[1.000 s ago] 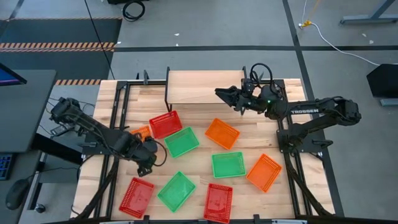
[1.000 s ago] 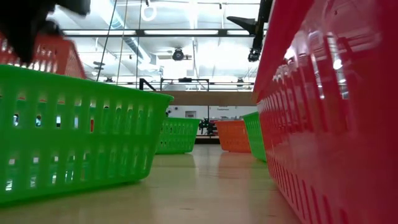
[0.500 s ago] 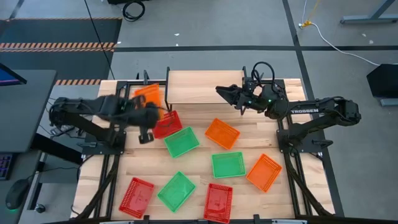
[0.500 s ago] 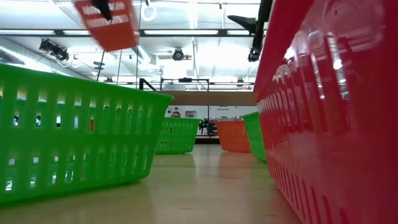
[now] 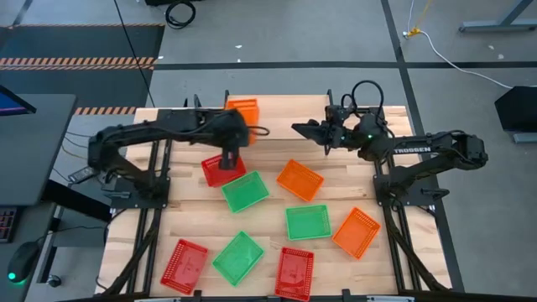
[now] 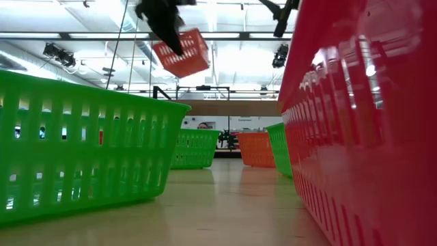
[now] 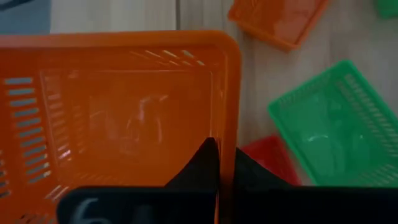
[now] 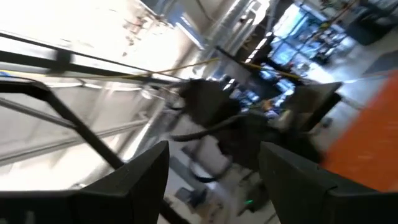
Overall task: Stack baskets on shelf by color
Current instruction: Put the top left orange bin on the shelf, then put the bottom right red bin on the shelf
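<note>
Wooden planks make up the big table [image 5: 277,201], and eight baskets lie spread out on it. At the far end stands the shelf [image 5: 285,117] with its light wooden top. The left gripper [image 5: 241,127] is pinched shut on the rim of an orange basket [image 5: 243,110] and holds it up in the air over the left part of the shelf. Under the arm, a red basket [image 5: 220,169] sits touching a green basket [image 5: 245,191]. The right gripper [image 5: 300,129] hangs over the right part of the shelf with its fingers spread apart, holding nothing
</note>
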You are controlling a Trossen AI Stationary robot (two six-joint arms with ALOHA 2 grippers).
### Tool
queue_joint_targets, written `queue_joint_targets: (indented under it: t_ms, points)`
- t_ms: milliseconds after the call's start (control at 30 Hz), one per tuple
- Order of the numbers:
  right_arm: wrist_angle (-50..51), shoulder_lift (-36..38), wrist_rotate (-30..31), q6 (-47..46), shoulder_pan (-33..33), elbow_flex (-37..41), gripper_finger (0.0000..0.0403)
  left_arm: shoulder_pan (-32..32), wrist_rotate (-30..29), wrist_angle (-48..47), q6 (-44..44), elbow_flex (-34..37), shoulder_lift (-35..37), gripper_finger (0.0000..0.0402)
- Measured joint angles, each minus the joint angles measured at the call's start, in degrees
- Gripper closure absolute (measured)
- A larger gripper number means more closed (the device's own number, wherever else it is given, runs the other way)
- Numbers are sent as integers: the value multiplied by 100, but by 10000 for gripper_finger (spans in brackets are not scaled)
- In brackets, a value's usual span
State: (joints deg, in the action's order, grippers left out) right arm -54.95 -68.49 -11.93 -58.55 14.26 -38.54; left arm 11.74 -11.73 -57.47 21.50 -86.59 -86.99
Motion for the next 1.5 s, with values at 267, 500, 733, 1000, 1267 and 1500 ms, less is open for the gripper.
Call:
queue_joint_targets:
  t_ms: [267,500,733,1000,1267,1500]
  points:
    - [-245,2,23,-45,-285,0,151,448,110,148,339,0,-818,396]
    - [-243,2,29,-43,-407,0,151,703,91,133,361,0,-949,395]
    - [-241,2,42,-28,-407,0,151,1020,84,218,507,0,-949,395]
    - [-239,2,42,-28,-407,0,151,1163,86,360,529,0,-950,345]
    - [-239,2,28,-28,-407,2,151,1139,-232,402,464,0,-949,296]
    - [-241,2,-15,96,-407,2,151,921,-532,89,-61,-477,-578,287]
